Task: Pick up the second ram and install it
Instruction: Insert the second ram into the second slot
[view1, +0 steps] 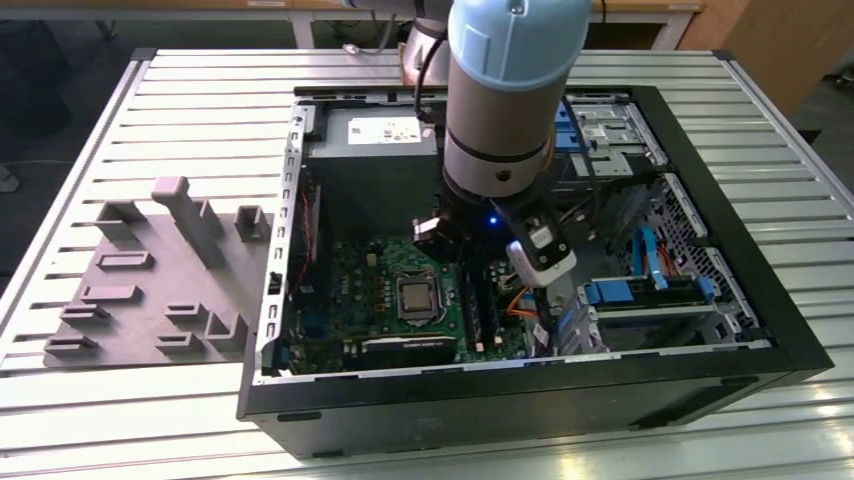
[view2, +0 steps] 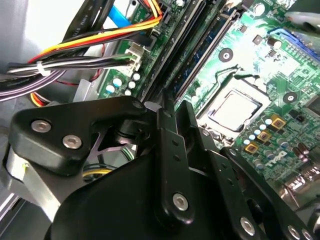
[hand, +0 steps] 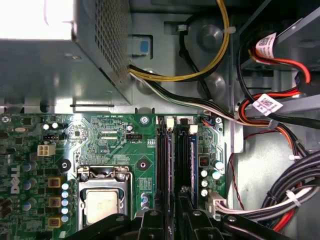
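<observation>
The second ram (hand: 170, 165) is a thin bluish-green stick standing on edge in a black memory slot of the green motherboard (hand: 110, 140), beside the processor socket (hand: 102, 205). In the second wrist view the same second ram (view2: 202, 55) runs away from my fingertips along the slot. My gripper (hand: 170, 216) hangs low over the near end of that slot. Its two black fingers (view2: 166, 107) are drawn close together on either side of the stick's edge, but the gripper (view2: 175, 102) is not yet shut on it. In the exterior view my arm (view1: 514, 90) reaches down into the open computer case (view1: 747, 330).
Another bluish stick (hand: 193, 165) stands in the neighbouring slot. Bundled cables (hand: 280, 200) crowd one side of the slots, and the grey power supply box (hand: 60, 60) sits beyond the board. The grey fixture block (view1: 160, 270) lies outside the case at the exterior view's left.
</observation>
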